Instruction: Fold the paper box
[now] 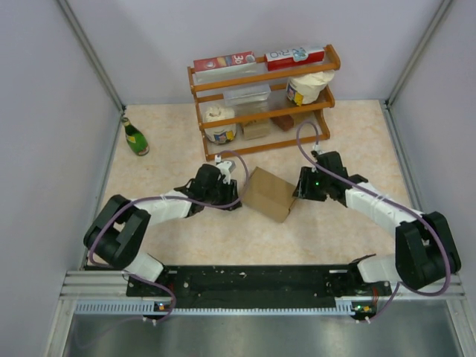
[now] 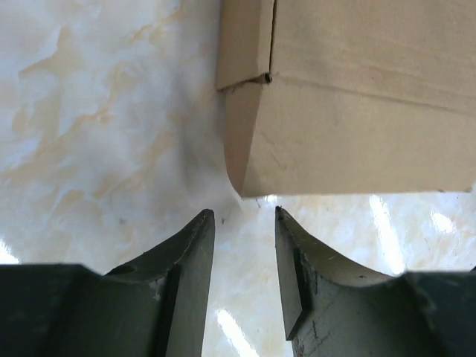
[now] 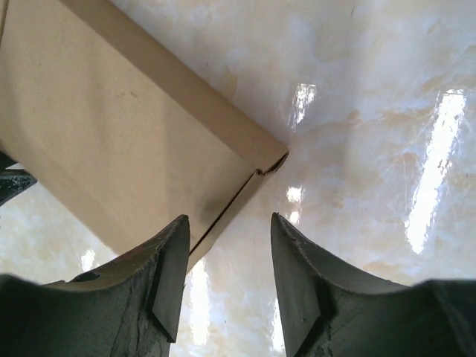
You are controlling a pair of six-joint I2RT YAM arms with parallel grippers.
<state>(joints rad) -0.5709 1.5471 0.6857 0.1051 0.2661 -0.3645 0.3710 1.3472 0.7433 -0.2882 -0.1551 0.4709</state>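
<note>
Paper box [image 1: 268, 193], plain brown cardboard folded into a small carton, sits on the pale marble-patterned table [image 1: 186, 238]. It is turned at an angle, so one corner points toward the arm bases.

Left gripper [image 1: 236, 199] is just beside the box's left edge. In the left wrist view [image 2: 242, 212], its two dark fingers stand apart with only table between them. The pincer is open and grips nothing. A rounded corner of the box [image 2: 357, 97] lies just ahead of the fingertips, not quite touching. A folded flap with a small notch runs along that side of the box.

Right gripper [image 1: 299, 192] is at the box's right edge. In the right wrist view [image 3: 227, 217], its fingers are also spread, open and not clamped on anything. The box [image 3: 126, 134] fills the upper left of that view. Its long edge runs down to the tip of one finger [image 3: 167, 268], and I cannot tell whether they touch. An open seam shows at the box's near corner.

Behind the box stands a wooden rack [image 1: 264, 76]. It holds two red printed cartons [image 1: 223, 62] on top and white tubs [image 1: 309, 88] and a clear container [image 1: 247, 95] below. Behind the box and well to its left stands a green bottle [image 1: 135, 138].
</note>
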